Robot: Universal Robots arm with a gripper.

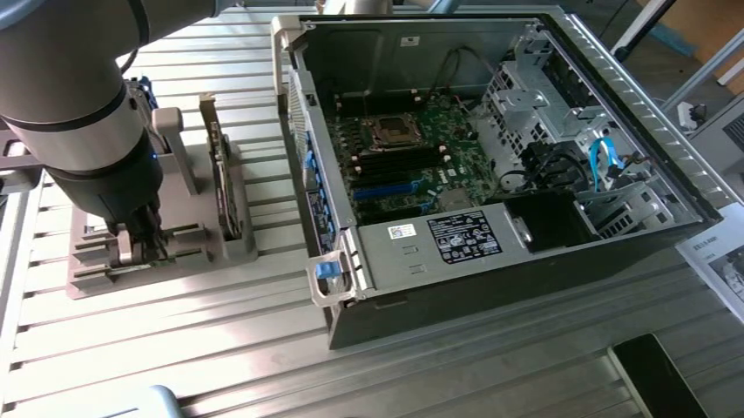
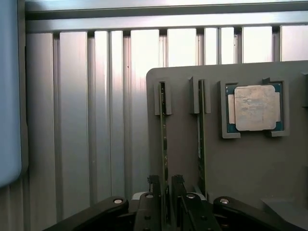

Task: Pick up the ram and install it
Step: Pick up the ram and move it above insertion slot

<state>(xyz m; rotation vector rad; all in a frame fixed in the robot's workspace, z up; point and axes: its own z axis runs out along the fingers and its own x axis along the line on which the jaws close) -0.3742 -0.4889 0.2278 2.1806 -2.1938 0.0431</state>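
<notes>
Hand (image 2: 166, 187) set astride the ram (image 2: 164, 139), which stands on edge in a slot of the grey holder (image 2: 240, 168); clenched or loose, cannot tell. Second stick (image 2: 200, 139) just beside, in the next slot; square processor (image 2: 253, 108) past that. Holder near the worktop (image 1: 233, 348) edge at the exterior view's left. Open computer case (image 1: 384, 52) alongside, label (image 1: 468, 237) writing too small to read.
</notes>
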